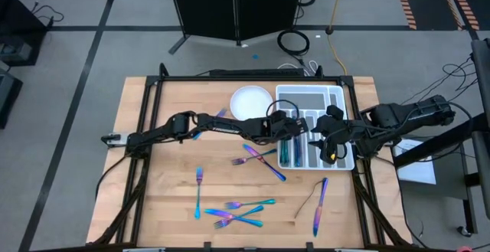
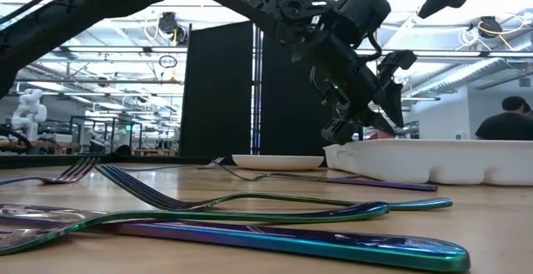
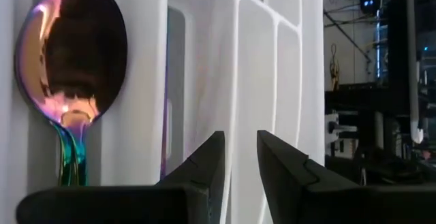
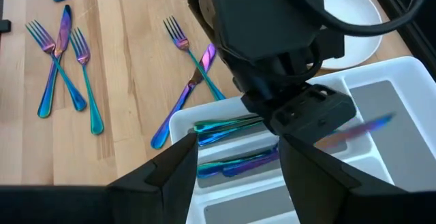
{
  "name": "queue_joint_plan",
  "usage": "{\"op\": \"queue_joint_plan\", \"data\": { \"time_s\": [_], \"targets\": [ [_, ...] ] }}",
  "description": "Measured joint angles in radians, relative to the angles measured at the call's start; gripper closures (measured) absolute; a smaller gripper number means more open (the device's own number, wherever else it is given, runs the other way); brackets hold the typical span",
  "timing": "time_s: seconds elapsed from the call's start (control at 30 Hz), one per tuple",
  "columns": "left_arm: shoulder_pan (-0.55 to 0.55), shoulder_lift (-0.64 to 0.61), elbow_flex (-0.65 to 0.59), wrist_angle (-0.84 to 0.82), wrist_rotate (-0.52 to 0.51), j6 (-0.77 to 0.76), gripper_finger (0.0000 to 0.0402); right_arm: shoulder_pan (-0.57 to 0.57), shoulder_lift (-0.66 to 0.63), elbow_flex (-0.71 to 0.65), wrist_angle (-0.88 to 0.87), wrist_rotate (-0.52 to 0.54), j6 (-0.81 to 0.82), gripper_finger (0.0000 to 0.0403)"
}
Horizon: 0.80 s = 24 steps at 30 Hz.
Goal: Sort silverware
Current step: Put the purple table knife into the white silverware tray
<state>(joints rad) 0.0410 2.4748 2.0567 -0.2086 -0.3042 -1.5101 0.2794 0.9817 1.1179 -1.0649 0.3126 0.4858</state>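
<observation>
White moulded plastic, smooth and round-edged, makes up the tray at the table's far right; thin walls split it into long slots. The left gripper hangs over the tray's left slots, its dark fingers a narrow gap apart with nothing between them. Just beyond them in the left wrist view lies a spoon in a slot, its bowl a polished mirror shading pink to purple, its handle green. Teal and blue pieces lie lengthwise in the neighbouring slots.

The right gripper sits over the tray's near right part, fingers spread wide and holding nothing. The two grippers are close over the tray, with little room between them.

On the pale wood grain left of the tray lie a crossed fork and knife. A lone fork lies farther left, a cluster near the front edge, and a knife near the front right. A round white plate sits left of the tray. The table's left part is open.
</observation>
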Motion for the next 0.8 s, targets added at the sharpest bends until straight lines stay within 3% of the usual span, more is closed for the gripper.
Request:
{"op": "queue_joint_plan", "data": {
  "time_s": [0.27, 0.4, 0.53, 0.67, 0.8],
  "targets": [
    [0.007, 0.0, 0.0, -0.007, 0.064, 0.018, 0.0313, 0.0, 0.0, 0.0, 0.0, 0.0, 0.0, 0.0206],
    [0.002, -0.026, -0.001, 0.014, 0.094, 0.189, 0.0313, 0.0, 0.0, 0.0, -0.001, -0.004, 0.004, 0.0206],
    [0.008, -0.099, -0.001, 0.009, 0.031, 0.35, 0.0313, 0.008, 0.0, 0.0, -0.002, -0.004, 0.007, 0.0206],
    [0.093, -0.142, 0.0, -0.007, -0.003, 0.506, 0.0319, 0.011, 0.0, 0.0, -0.002, -0.005, 0.022, 0.0206],
    [0.21, -0.136, 0.0, -0.081, 0.088, 0.531, 0.0332, 0.011, 0.0, 0.0, -0.001, -0.003, 0.052, 0.0206]
  ]
}}
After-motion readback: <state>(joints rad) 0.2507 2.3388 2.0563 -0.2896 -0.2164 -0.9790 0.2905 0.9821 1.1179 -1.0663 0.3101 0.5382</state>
